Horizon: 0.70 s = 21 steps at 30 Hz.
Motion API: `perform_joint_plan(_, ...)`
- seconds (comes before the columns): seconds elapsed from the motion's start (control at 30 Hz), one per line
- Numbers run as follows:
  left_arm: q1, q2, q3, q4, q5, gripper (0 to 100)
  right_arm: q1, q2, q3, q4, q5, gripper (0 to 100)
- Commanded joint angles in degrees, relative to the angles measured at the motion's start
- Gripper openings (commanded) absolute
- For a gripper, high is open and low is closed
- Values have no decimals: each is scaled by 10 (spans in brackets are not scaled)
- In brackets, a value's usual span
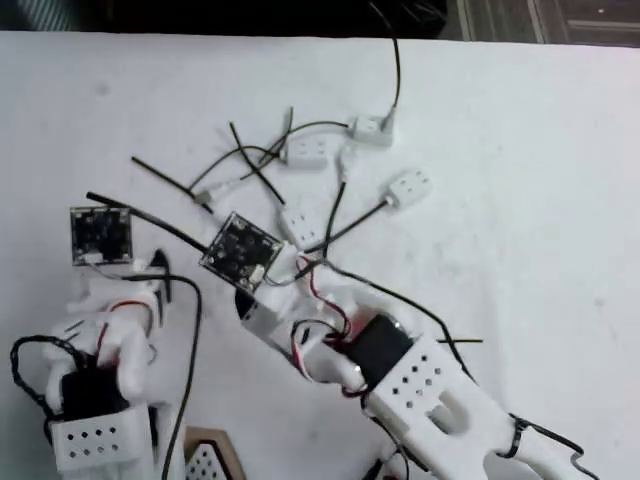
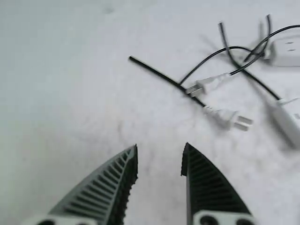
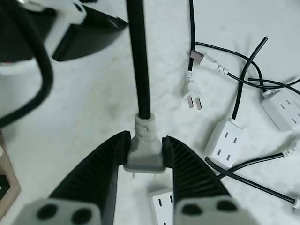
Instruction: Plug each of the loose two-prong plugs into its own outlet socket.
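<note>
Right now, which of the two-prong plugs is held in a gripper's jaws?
The grey plug on the thick black cord, clamped by the right gripper near an outlet block. The three white plugs lie loose on the table.

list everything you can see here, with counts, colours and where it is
sockets: five, white, scattered mid-table
loose plugs: three, white, two of them lying side by side on the table ahead of the left gripper
held plug: one, grey, clamped in the right gripper, close to a socket
cables: several, black, tangled among the sockets and plugs
table: one, white
wood piece: one, brown, at the near edge between the arms
left gripper: one, black fingers, open over bare table
right gripper: one, black fingers, shut on the held plug
</note>
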Motion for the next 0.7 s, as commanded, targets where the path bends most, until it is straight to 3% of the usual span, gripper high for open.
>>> perform_joint_plan(0.0, 79, -5, -49, -8, 40, 167, -11, -19, -13, 1, -16, 17)
perform_joint_plan(0.33, 243, -6, -113, 58, 71, 166, -13, -19, -12, 0, -19, 18)
perform_joint_plan(0.67, 262, -6, -120, 64, 44, 166, -11, -20, -13, -3, -19, 18)
